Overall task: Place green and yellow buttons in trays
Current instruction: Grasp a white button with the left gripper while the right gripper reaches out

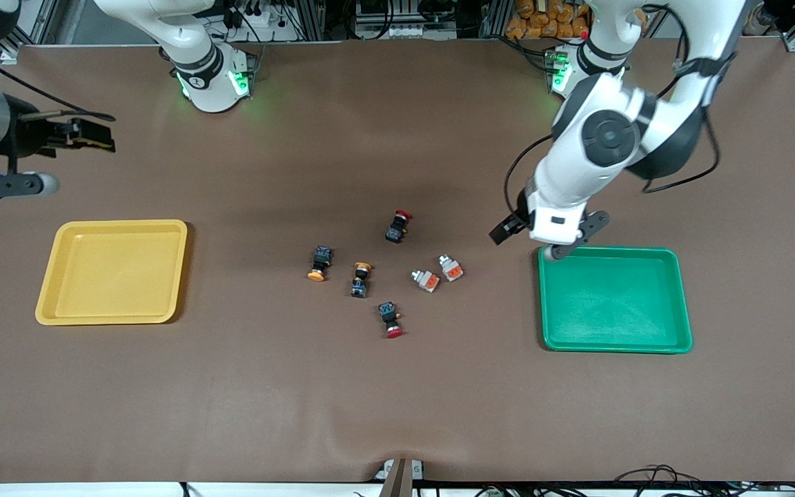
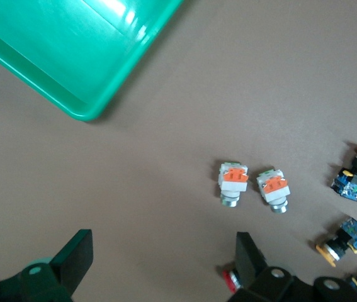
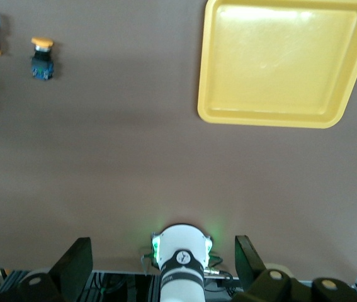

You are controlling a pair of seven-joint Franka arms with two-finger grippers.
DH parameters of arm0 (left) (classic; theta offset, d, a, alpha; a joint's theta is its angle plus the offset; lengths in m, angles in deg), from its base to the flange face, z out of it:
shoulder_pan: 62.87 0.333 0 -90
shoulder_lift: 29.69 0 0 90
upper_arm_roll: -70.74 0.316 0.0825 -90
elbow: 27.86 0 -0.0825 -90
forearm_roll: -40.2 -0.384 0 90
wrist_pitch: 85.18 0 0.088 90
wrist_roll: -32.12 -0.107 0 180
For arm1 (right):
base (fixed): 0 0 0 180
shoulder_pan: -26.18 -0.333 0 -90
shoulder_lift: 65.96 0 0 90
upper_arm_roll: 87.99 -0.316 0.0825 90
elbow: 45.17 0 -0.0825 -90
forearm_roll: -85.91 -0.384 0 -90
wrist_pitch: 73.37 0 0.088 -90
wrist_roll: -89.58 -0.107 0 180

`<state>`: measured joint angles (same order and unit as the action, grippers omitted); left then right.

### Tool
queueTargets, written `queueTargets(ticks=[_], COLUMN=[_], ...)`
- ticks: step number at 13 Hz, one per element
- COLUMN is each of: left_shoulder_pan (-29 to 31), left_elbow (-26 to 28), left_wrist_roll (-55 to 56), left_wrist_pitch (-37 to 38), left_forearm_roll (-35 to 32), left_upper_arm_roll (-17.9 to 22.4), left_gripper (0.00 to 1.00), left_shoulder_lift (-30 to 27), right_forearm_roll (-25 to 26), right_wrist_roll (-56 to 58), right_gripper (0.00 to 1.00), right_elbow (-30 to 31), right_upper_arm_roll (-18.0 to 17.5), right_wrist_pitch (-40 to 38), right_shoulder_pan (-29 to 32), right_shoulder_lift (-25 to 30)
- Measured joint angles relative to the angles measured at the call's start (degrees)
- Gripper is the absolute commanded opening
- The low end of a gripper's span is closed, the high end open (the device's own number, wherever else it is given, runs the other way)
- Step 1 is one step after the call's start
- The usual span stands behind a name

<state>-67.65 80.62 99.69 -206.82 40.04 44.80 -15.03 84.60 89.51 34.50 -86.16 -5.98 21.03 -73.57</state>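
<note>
Lying mid-bench between the yellow tray (image 1: 112, 272) and green tray (image 1: 613, 299), the green and yellow buttons (image 1: 432, 275) sit loose; left gripper (image 1: 548, 237), spread, hangs over the green tray's corner; right gripper (image 1: 80, 135), spread, waits above the yellow tray's end

Brown table (image 1: 397, 400): buttons (image 1: 361, 279), trays (image 1: 111, 273)

Brown mat (image 1: 397, 386) is covering the whole table, lying smooth near the front camera, while aluminium framing (image 1: 315, 17) and cables are running along its robot-base edge.
</note>
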Motion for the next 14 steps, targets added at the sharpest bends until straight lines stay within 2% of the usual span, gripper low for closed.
queueTargets(ticks=[4, 9, 12, 14], left_shoulder_pan=[-4.2, -7.4, -9.1, -9.5], left_elbow=[0.0, -4.4, -6.5, -6.7], left_wrist_roll=[10.1, 14.7, 21.2, 26.2], left_wrist_pitch=[-11.4, -13.3, -14.2, -16.4], left_forearm_roll=[-5.7, -11.8, -17.9, -22.7], left_upper_arm_roll=[0.0, 0.1, 0.1, 0.1], left_gripper=[1.0, 1.0, 1.0, 1.0], left_shoulder_lift=[9.8, 17.8, 22.1, 24.3], right_forearm_roll=[-0.2, -11.4, -12.2, -12.2], right_wrist_roll=[0.0, 0.0, -3.9, -9.1], right_gripper=[1.0, 1.0, 1.0, 1.0], right_elbow=[0.0, 0.3, 0.2, 0.1], right_upper_arm_roll=[0.0, -0.4, -0.8, -0.8], right_wrist_pitch=[12.4, 27.4, 39.1, 43.4], right_shoulder_pan=[0.7, 0.1, -3.6, -6.0], right_shoulder_lift=[-6.8, -18.4, -23.7, -25.5])
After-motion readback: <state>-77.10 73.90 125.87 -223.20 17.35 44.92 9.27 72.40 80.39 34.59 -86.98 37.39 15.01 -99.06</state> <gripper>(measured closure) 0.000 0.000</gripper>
